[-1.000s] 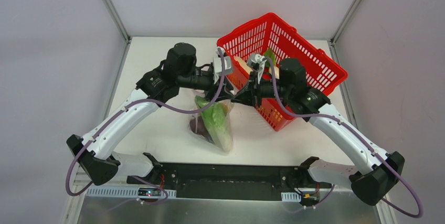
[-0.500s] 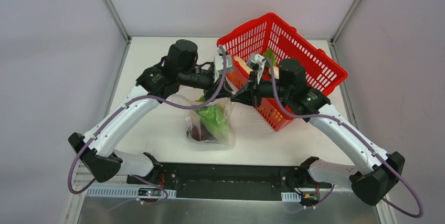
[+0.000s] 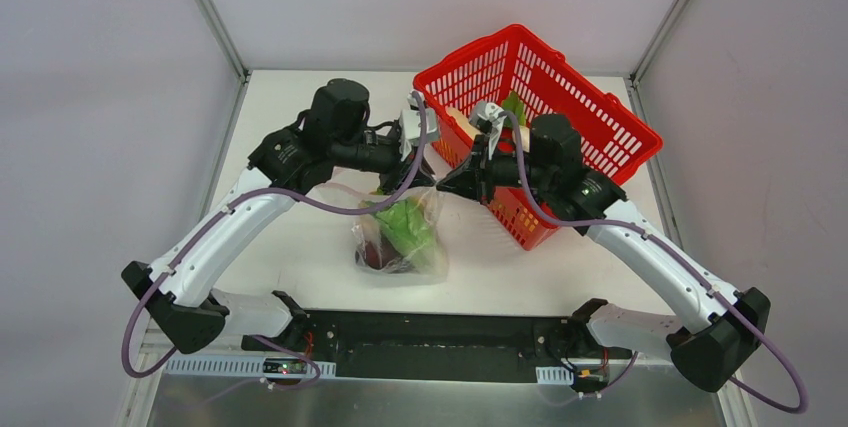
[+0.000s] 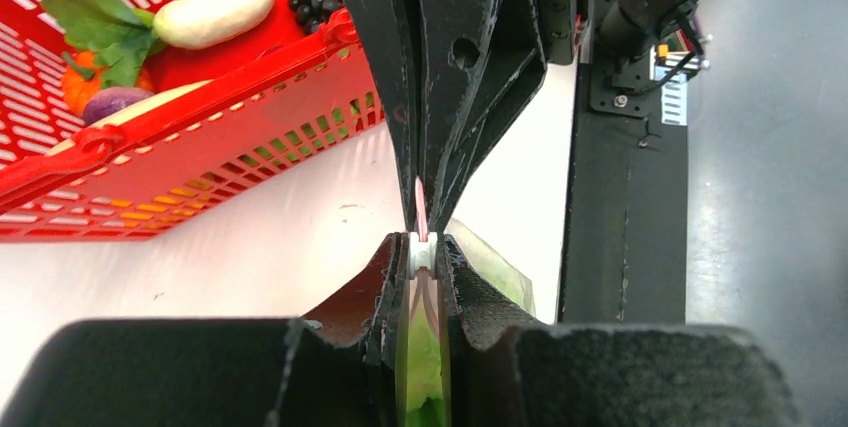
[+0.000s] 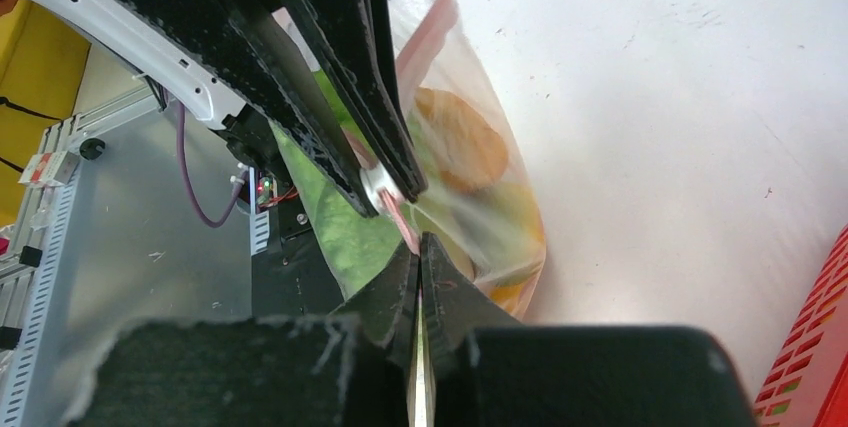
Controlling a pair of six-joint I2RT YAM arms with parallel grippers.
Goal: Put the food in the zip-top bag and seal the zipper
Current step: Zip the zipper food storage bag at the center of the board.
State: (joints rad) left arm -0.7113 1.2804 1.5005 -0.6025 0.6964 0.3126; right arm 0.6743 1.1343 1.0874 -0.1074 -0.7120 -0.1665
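Our left and right jaws pinch the zipper (image 4: 419, 209) tight, nose to nose along it, bag (image 3: 434, 247) below.

Both arms rise from their bases and bend inward, elbows flared wide, forearms pointing at each other. Left gripper (image 3: 424, 180) and right gripper (image 3: 447, 185) sit tip to tip, almost touching, each with jaws pinched tight together on the zipper (image 4: 419, 209), fingers angled downward

right pincer (image 5: 419, 247) pinched on zip-top bag (image 5: 445, 67) | left pincer (image 5: 388, 187) opposite | food (image 5: 462, 142) inside
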